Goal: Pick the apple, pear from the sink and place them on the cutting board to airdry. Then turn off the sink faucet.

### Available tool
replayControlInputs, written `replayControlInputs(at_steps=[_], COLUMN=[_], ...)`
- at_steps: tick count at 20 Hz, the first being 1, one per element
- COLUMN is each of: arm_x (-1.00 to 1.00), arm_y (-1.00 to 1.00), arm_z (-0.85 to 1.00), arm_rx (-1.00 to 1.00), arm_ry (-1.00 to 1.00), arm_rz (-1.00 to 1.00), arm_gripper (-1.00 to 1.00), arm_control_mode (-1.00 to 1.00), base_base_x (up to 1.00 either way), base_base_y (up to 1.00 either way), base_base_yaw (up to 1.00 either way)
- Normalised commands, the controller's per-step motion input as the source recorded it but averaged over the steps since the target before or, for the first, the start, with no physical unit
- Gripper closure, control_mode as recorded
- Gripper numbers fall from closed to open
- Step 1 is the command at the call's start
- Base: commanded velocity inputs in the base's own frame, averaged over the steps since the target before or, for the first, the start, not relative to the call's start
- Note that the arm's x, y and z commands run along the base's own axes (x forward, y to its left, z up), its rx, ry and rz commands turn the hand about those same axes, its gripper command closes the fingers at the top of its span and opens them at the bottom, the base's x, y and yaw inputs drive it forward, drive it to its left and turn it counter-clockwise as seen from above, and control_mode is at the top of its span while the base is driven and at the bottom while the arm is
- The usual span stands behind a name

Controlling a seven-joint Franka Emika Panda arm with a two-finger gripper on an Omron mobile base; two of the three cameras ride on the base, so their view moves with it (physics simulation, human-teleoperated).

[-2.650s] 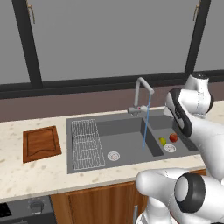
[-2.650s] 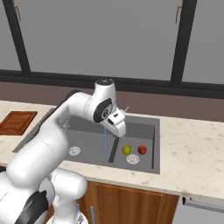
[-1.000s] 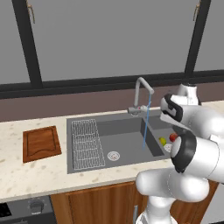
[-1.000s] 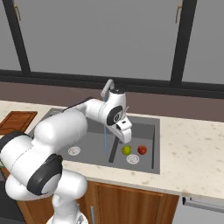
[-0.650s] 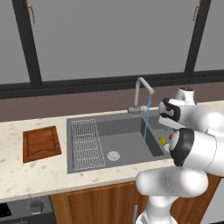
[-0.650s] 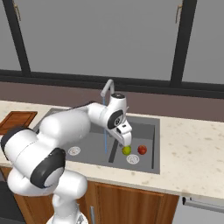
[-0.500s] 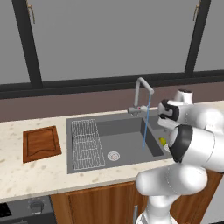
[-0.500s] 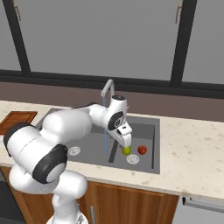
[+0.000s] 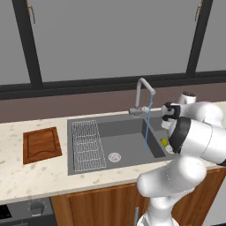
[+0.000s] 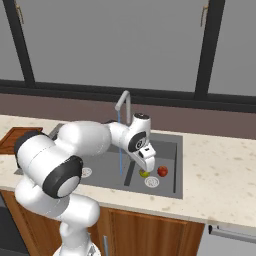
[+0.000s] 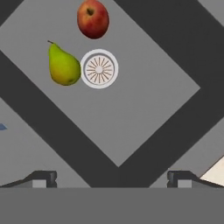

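A: Where's the fruit?

B: In the hand view, the apple [image 11: 92, 19] sits at the top centre and the pear [image 11: 63, 65] just below it to the left, both lying on the floor of the small side compartment of the sink [image 10: 172, 150]. The pear is touching the round drain [image 11: 99, 68]; the apple is close above it.

A: And the gripper [image 11: 112, 178]?

B: Low in that frame, fingers spread wide with nothing between them, above the compartment floor and apart from both fruits.

A: The tap?

B: The sink faucet [image 9: 141, 92] stands mid-frame in the left base view, a thin blue stream [image 9: 147, 126] falling into the main basin. The cutting board [image 9: 41, 144] lies at the left on the counter [image 9: 26, 181].
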Motion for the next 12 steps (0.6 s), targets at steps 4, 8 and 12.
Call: replayControlInputs(at_steps=[4, 8, 12], arm_x=[0.13, 0.2, 0.18], arm_y=[-0.04, 0.0, 0.0], arm_z=[-0.15, -0.11, -0.08], arm_rx=[0.01, 0.01, 0.01], arm_ry=[0.0, 0.0, 0.0], arm_rz=[-0.03, -0.02, -0.03], arm_gripper=[-1.0, -1.0, -1.0], arm_control_mode=[-1.0, -1.0, -1.0], base_base_x=[0.0, 0.0, 0.0], base_base_y=[0.0, 0.0, 0.0], base_base_yaw=[0.0, 0.0, 0.0])
